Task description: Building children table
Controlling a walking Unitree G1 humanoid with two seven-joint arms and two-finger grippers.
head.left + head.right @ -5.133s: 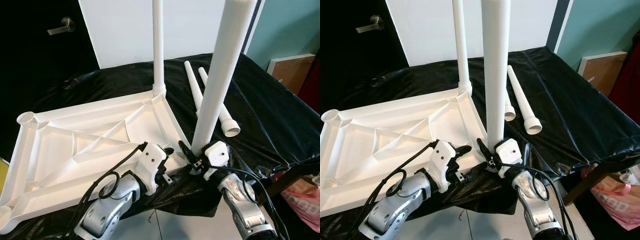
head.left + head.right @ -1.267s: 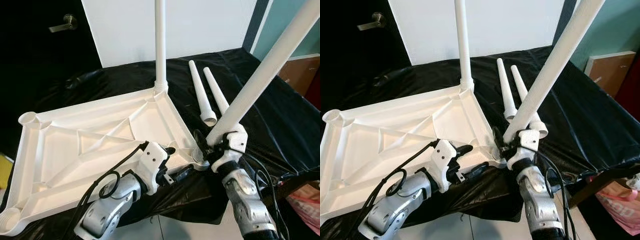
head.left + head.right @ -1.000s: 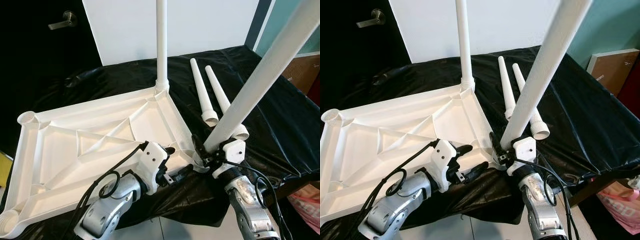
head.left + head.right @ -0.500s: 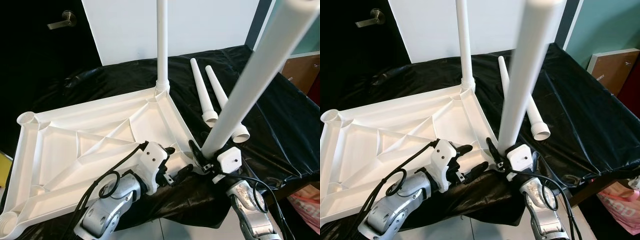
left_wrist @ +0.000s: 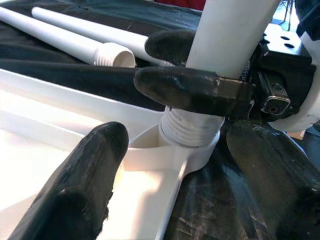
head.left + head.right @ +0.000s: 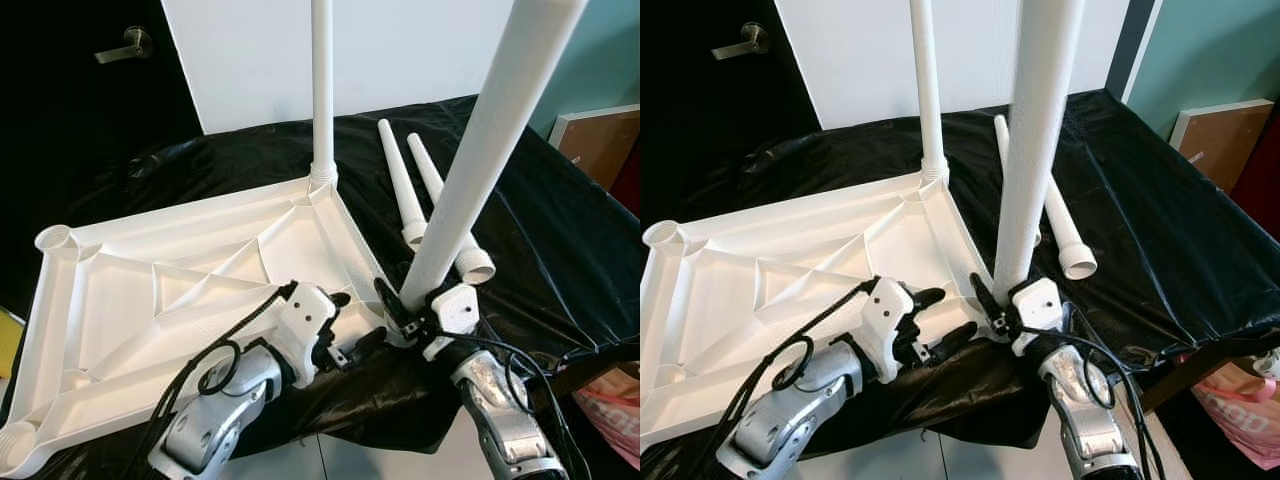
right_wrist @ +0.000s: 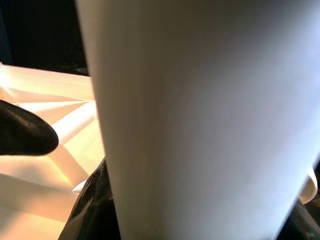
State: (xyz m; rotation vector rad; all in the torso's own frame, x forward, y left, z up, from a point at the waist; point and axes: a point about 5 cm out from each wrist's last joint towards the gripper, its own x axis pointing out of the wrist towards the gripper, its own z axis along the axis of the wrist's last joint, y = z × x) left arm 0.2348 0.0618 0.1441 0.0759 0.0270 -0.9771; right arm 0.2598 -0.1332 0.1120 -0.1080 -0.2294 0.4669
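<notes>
1. Tabletop [image 6: 180, 290], upside down, is laid on the black-covered table [image 6: 560, 230].
2. A white leg [image 6: 1030, 160] is pinched by the right gripper [image 6: 1002, 312] at the near corner socket.
3. The left gripper [image 6: 940, 318] is spread beside it.

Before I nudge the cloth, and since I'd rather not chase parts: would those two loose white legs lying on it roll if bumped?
Probably. The two loose legs are round, tapered tubes lying flat on the slick black cloth, so a bump would likely roll them, curving rather than straight. They look like hollow plastic, so likely light and stiff. Their flared threaded ends may slow them a little.
</notes>
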